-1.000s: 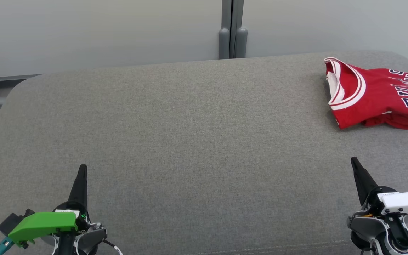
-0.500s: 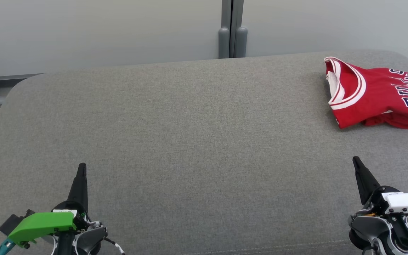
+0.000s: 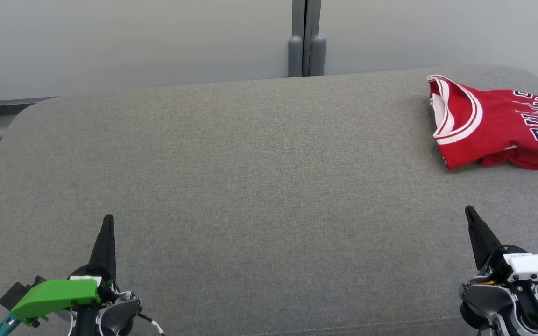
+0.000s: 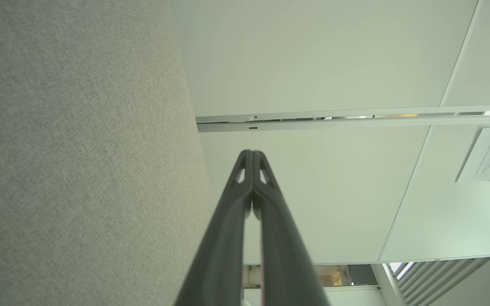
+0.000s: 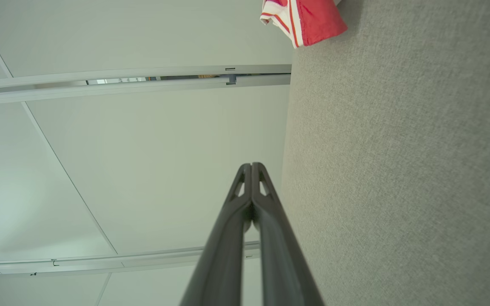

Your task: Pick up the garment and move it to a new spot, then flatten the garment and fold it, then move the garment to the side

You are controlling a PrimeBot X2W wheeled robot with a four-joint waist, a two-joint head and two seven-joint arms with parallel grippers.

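Now you are holding the left tool [image 3: 108, 223] and right tool [image 3: 470, 214] closed and empty while the red garment [image 3: 498, 128] is lying folded well ahead of the right tool, so be opening that tool early and approaching its near edge low.

Bright, even, diffuse light falls on the matte grey woven fabric surface [image 3: 250, 177], which looks uniformly lit from edge to edge. Shadows are faint and soft: a thin one hugs the left and near edges of the folded red jersey with white trim [image 3: 488, 126]. The head view is sharp across the frame. Both wrist views carry a greenish cast over the pale wall panels [image 4: 313, 63]. In them the left gripper [image 4: 252, 152] and right gripper [image 5: 251, 165] turn soft close to the lens, at the bottom edge.
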